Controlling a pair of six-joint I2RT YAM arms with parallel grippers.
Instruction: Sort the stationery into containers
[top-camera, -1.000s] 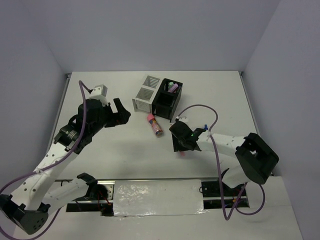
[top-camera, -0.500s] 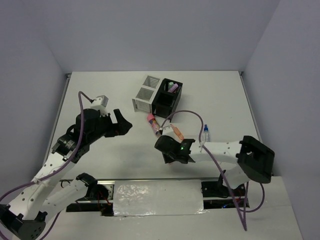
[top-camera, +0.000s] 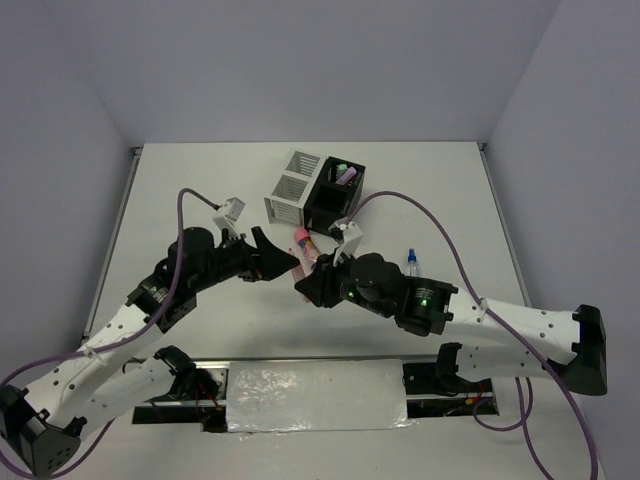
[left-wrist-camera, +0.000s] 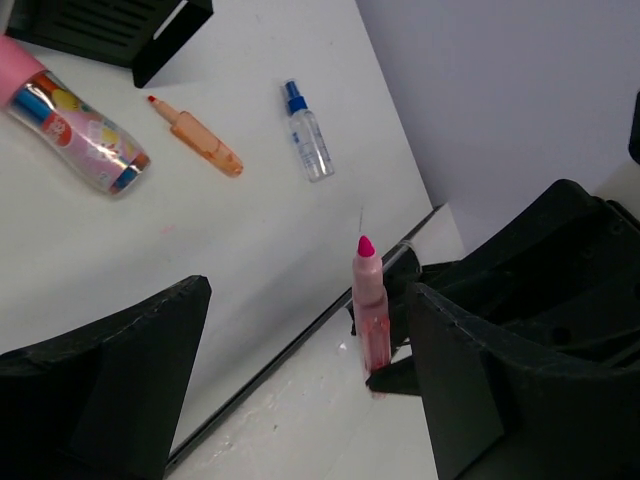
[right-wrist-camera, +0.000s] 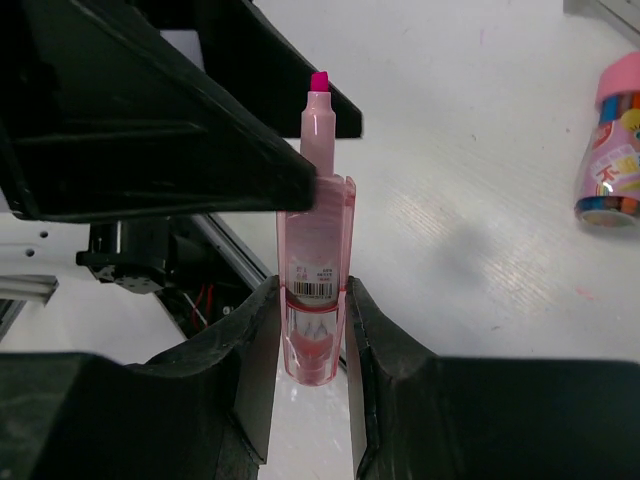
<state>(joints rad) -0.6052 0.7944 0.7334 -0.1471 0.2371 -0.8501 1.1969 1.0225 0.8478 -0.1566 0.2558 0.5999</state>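
Right hand (right-wrist-camera: 311, 300) swung left, gripping pink highlighter (right-wrist-camera: 320, 150)

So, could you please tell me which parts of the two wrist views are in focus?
Left wrist view: the uncapped translucent pink highlighter and the clear blue-capped spray bottle are sharp, while the left gripper shows as soft, featureless black masses. Right wrist view: the highlighter's barcode label is crisp; the same gripper beside it is underexposed.
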